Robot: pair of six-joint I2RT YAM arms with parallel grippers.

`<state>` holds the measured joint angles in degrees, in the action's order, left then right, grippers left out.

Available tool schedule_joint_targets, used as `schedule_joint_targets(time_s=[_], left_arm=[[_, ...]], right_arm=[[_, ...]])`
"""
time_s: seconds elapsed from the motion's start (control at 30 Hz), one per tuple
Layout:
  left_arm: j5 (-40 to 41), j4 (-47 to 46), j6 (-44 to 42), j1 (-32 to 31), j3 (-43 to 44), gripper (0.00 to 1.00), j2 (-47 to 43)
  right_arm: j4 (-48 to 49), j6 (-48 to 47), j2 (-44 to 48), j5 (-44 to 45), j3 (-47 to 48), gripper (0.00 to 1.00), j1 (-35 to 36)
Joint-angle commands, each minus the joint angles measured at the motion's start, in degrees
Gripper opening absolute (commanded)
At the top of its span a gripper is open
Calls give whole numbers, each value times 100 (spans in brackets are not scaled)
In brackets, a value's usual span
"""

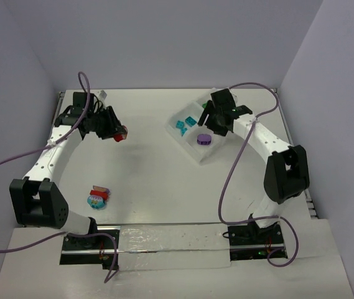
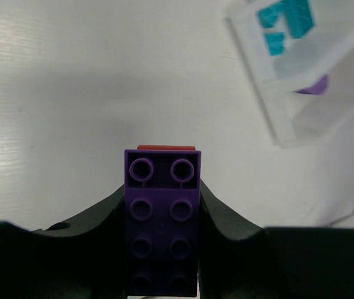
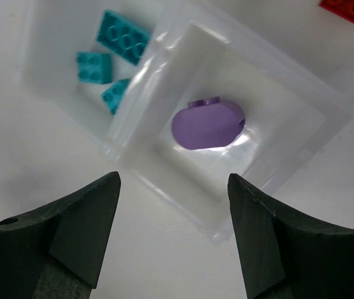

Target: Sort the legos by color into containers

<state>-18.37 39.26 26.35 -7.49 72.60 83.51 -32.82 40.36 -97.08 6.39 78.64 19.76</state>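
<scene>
Right gripper (image 1: 211, 124) hangs over the tray (image 1: 184, 143) just right of the table's centre, toward the back, in the overhead view. The left gripper (image 1: 116, 129) sits well apart from it on the far left, with a small stack (image 1: 121, 134) showing red at its tip. A purple rounded piece (image 1: 203, 139) lies in the tray's near compartment, teal bricks (image 1: 186, 124) lie in the compartment beside it, and a multicoloured clump (image 1: 97, 198) sits loose on the table near the left arm's base. From the left wrist, that gripper is clamped on a purple brick (image 2: 162, 224), studs toward the camera, with a red piece (image 2: 166, 147) just behind its far end, apparently pressed onto it. From the right wrist, the jaws stand apart with nothing between them, the purple rounded piece lies inside its compartment below, and the teal bricks are in the neighbouring one. A red brick (image 3: 344, 9) shows at the upper corner, though whether it is in a compartment or beside the tray I cannot tell. The drop looks done, so the right arm should rise straight up, keeping both fingers off the thin tray walls so the light tray is not dragged. The left arm's stack is two colours and probably needs splitting first. The free right gripper could pull the red piece off, and the purple brick then belongs with the purple rounded piece.
</scene>
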Motion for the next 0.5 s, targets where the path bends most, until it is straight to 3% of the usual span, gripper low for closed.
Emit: schedule_joint_targets(time_s=[0.0, 0.27, 0.47], left_arm=[[-1335, 75, 146, -130, 520, 0, -261], [-2779, -1100, 618, -313, -44, 0, -921], [-3670, -2099, 1169, -332, -350, 0, -1395]], right_arm=[[557, -767, 1052, -735, -17, 77, 347], [690, -1499, 2597, -1701, -839, 77, 944], [1423, -2000, 3404, -2340, -1638, 77, 1325]])
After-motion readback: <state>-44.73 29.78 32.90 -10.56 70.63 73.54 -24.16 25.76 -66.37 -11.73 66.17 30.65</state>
